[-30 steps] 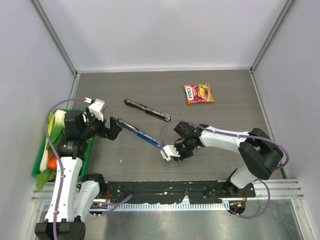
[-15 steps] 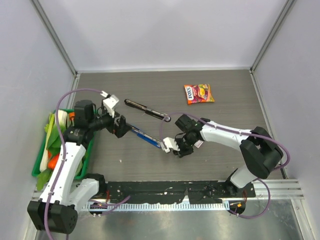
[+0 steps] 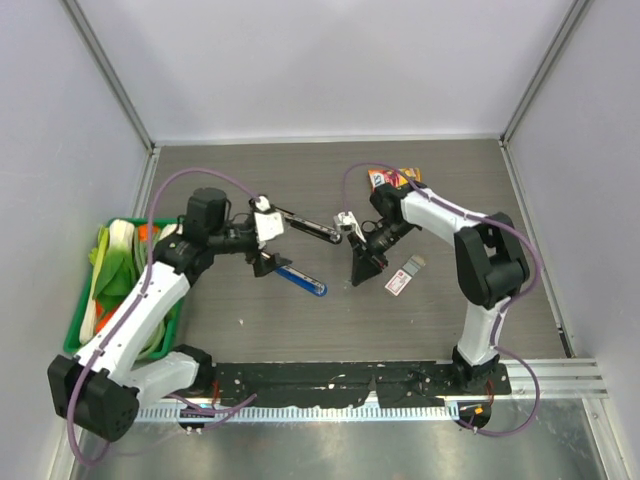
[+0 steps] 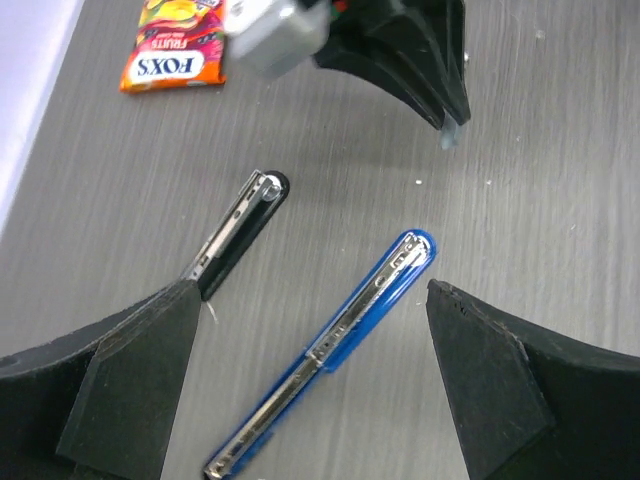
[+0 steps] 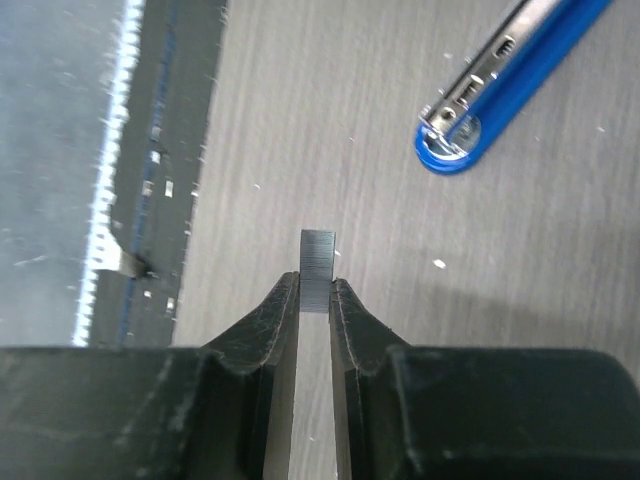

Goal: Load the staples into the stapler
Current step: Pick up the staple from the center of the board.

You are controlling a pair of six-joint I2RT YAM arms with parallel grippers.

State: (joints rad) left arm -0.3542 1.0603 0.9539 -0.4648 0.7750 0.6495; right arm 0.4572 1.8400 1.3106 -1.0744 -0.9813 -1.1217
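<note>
The black stapler [image 3: 312,227] lies on the table and also shows in the left wrist view [image 4: 237,236]. A blue stapler [image 3: 303,279] with its metal channel facing up lies beside it. My left gripper [image 3: 268,262] is open and hovers over the blue stapler [image 4: 335,345], one finger on each side of it. My right gripper [image 3: 358,273] is shut on a short grey strip of staples [image 5: 318,262], held above the table near the blue stapler's tip [image 5: 505,80]. The small white-and-red staple box [image 3: 400,281] lies to the right of it.
An orange snack bag [image 3: 386,177] lies at the back, partly behind my right arm. A green basket [image 3: 74,325] of vegetables stands at the left edge. Grey walls enclose the table on three sides.
My left gripper has swung right from beside the basket to over the blue stapler. My right gripper has let go of the staple box, moved back, and now holds a staple strip.
</note>
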